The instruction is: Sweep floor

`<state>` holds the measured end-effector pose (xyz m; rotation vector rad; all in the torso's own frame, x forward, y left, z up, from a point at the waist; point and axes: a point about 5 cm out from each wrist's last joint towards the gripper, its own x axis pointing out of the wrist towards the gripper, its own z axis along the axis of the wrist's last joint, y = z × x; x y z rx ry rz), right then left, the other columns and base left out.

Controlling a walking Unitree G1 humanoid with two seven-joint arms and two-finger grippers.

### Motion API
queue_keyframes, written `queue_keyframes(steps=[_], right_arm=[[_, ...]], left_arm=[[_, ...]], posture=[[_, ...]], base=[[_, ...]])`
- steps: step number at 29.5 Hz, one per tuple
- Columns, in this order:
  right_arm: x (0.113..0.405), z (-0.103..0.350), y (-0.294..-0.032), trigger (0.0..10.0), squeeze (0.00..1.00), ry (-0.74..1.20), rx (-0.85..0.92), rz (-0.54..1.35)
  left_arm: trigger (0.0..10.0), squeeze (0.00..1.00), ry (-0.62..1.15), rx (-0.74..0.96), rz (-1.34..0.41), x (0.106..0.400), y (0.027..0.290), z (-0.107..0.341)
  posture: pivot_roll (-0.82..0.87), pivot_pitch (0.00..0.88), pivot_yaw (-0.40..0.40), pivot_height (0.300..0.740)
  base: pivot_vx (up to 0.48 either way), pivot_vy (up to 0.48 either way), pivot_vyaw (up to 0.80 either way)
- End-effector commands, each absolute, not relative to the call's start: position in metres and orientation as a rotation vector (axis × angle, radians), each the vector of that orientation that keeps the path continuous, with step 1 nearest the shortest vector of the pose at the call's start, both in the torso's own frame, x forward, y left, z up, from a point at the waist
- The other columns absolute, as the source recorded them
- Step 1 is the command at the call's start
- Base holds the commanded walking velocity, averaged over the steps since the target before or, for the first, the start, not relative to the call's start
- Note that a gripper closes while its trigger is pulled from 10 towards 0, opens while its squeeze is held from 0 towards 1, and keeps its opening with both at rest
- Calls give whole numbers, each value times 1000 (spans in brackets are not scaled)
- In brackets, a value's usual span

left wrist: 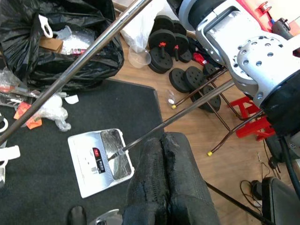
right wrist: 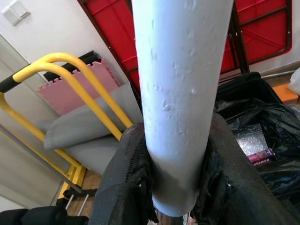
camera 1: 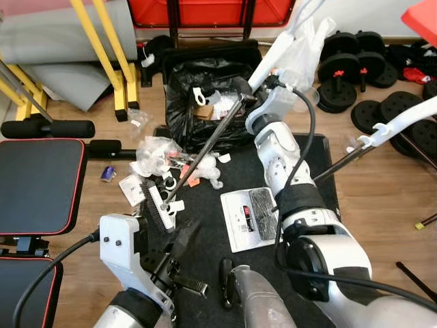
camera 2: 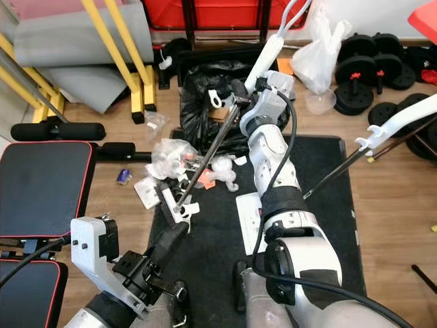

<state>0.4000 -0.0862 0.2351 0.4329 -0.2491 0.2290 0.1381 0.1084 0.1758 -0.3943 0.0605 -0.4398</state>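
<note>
The right gripper (right wrist: 173, 187) is clamping the broom (camera 1: 205, 147) handle, brush head resting on the mat (camera 1: 212, 225) against the litter (camera 1: 160, 160). The left gripper (left wrist: 164, 187), fingers together, is hovering nearby. Next, I judge, is dragging litter toward the dustpan (camera 1: 249, 217).

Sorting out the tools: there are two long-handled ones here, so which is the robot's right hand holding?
The broom, its brush head among the litter left of the mat. The right hand grips its white handle; the dustpan handle leans free.

Broom (camera 1: 205, 154) handle's top beyond the frame; dustpan (camera 1: 249, 217) partly behind right arm.
</note>
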Motion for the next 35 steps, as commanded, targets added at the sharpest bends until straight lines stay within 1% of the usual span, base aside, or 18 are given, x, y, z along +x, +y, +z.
queue_keyframes(steps=[1,2,3,4,5,6,7,11,18,24,28,29,30,31,32,33,34,35], right_arm=[[400,236,-79,10000,0,-271,438,234],[400,232,-77,10000,0,-256,377,219],[400,232,-77,10000,0,-256,377,219],[400,229,-77,10000,0,-247,332,209],[400,229,-77,10000,0,-247,332,209],[400,226,-78,10000,0,-232,274,191],[400,226,-78,10000,0,-232,274,191],[399,223,-86,10000,0,-220,155,159],[396,232,-96,10000,0,-234,102,142],[387,246,-109,10000,0,-181,46,152],[384,257,-110,10000,0,-203,65,178],[380,276,-106,10000,0,-284,145,230],[379,283,-106,10000,0,-307,175,243],[378,289,-105,10000,0,-324,215,257],[378,289,-105,10000,0,-324,215,257],[377,294,-103,10000,0,-339,263,268],[377,294,-103,10000,0,-339,263,268],[375,299,-102,10000,0,-346,325,287]], left_arm=[[10000,0,82,-403,-445,134,107,176],[10000,0,82,-404,-443,134,107,176],[10000,0,82,-404,-443,134,107,176],[10000,0,83,-404,-442,133,107,176],[10000,0,83,-404,-442,133,107,176],[10000,0,83,-405,-442,134,107,176],[10000,0,83,-405,-442,134,107,176],[10000,0,80,-410,-442,134,107,177],[10000,0,78,-414,-443,136,106,177],[10000,0,72,-417,-442,140,107,175],[10000,0,69,-416,-442,141,108,175],[10000,0,68,-416,-441,142,108,174],[10000,0,68,-415,-441,143,108,174],[10000,0,68,-415,-441,143,108,174],[10000,0,68,-415,-441,143,108,174],[10000,0,68,-415,-441,143,108,174],[10000,0,68,-415,-441,143,108,174],[10000,0,68,-415,-441,143,108,174]], posture=[[27,383,-79,740],[25,383,-80,740],[25,383,-80,740],[25,383,-80,740],[25,383,-80,740],[22,382,-80,740],[22,382,-80,740],[7,382,-82,740],[-7,373,-82,740],[-28,361,-82,740],[-32,356,-80,740],[-30,350,-81,740],[-30,350,-81,740],[-30,350,-81,740],[-30,350,-81,740],[-30,350,-81,740],[-30,350,-81,740],[-27,345,-82,740]], base=[[0,0,0],[0,0,0],[0,0,0],[0,0,0],[0,0,0],[0,0,0],[0,0,0],[0,0,0],[0,0,0],[0,0,0],[0,0,0],[0,0,0],[0,0,0],[0,0,0],[0,0,0],[0,0,0],[0,0,0],[0,0,0]])
